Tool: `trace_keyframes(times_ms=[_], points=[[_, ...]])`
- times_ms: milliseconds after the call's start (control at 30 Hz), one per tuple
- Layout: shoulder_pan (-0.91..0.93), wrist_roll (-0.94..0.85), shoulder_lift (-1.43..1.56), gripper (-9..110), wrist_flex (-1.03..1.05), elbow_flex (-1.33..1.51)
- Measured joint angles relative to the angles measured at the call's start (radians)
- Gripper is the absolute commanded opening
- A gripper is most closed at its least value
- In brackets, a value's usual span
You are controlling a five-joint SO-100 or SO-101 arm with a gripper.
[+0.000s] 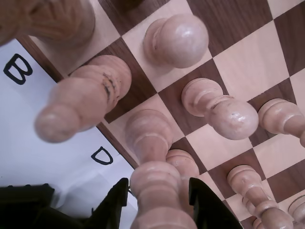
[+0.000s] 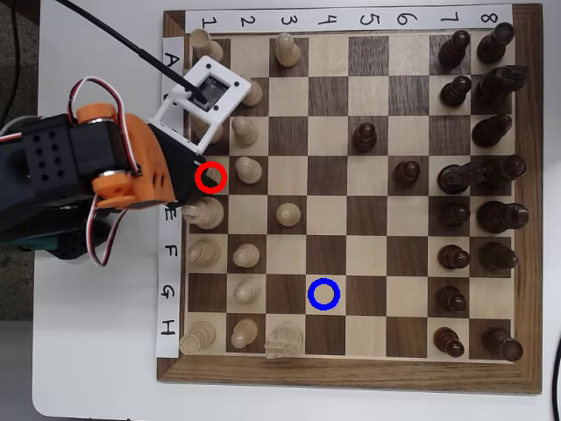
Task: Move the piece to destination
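Note:
In the wrist view my gripper [image 1: 158, 191] has its two black fingers [image 1: 114, 207] open on both sides of the piece [image 1: 155, 157], a pale cream turned piece. It stands on a light square at the board's edge, next to the letter D [image 1: 102, 155]. The jaws are not yet closed on it. In the overhead view my arm [image 2: 114, 175] hides the piece and the gripper beside the red ring [image 2: 210, 176]. The destination, a light square with a blue ring [image 2: 323, 295], lies bare toward the lower middle of the board [image 2: 351, 373].
Pale pieces crowd the grip: a tall one at left [image 1: 83, 102], a round-topped pawn [image 1: 178, 40] and another pawn at right [image 1: 219, 107]. In the overhead view, pale pieces [image 2: 287, 213] stand near the blue ring and dark pieces [image 2: 456, 180] fill the right columns.

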Motion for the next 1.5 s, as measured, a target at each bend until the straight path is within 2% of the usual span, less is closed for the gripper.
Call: trace_keyframes(times_ms=[1500], points=[[-0.026, -0.009, 0.038, 12, -0.049, 0.025]])
